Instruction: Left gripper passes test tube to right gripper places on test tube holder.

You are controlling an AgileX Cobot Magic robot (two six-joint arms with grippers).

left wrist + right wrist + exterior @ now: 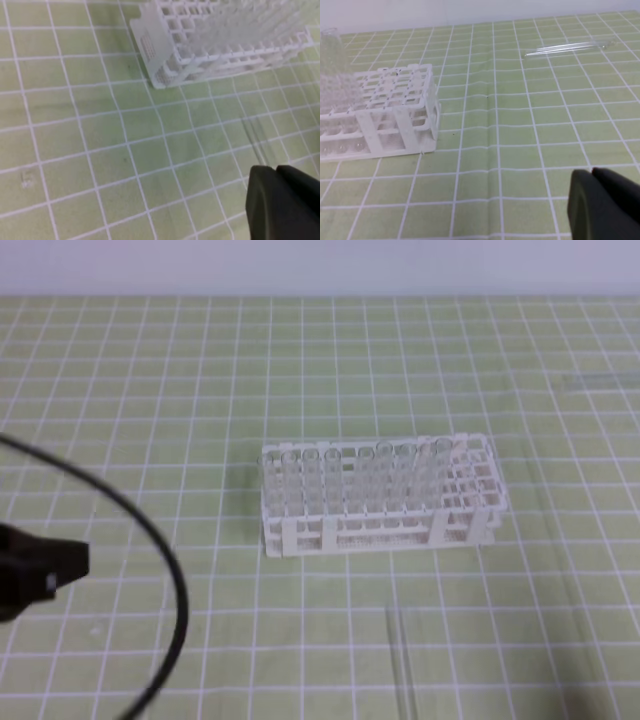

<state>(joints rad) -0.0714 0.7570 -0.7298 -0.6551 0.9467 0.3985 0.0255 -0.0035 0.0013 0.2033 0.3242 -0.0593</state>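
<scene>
The test tube lies flat on the worktop, in front of the test tube holder and well apart from it, a faint clear sliver on the green grid; the left wrist view picks it up as a pale line running toward the camera. Judged by looks: thin glass or clear plastic, v. light, stiff, smooth and likely slippery, prob. fragile, and round so it'll roll if nudged. Best hold is across the barrel near mid-length, gentle squeeze, leaving one end free for the handover.

Another tube lies on its side farther out in the right wrist view.

The holder is a white two-tier lattice of square holes; many clear tubes stand upright in the rows along one long side, approx. half the rack, while the other rows look open; exact count too blurry to give.

Left end effector sits at the left edge, away from the tube, holding nothing; opening can't tell. Right end effector shows only as a dark edge, nothing gripped that I can see; width can't tell either.
</scene>
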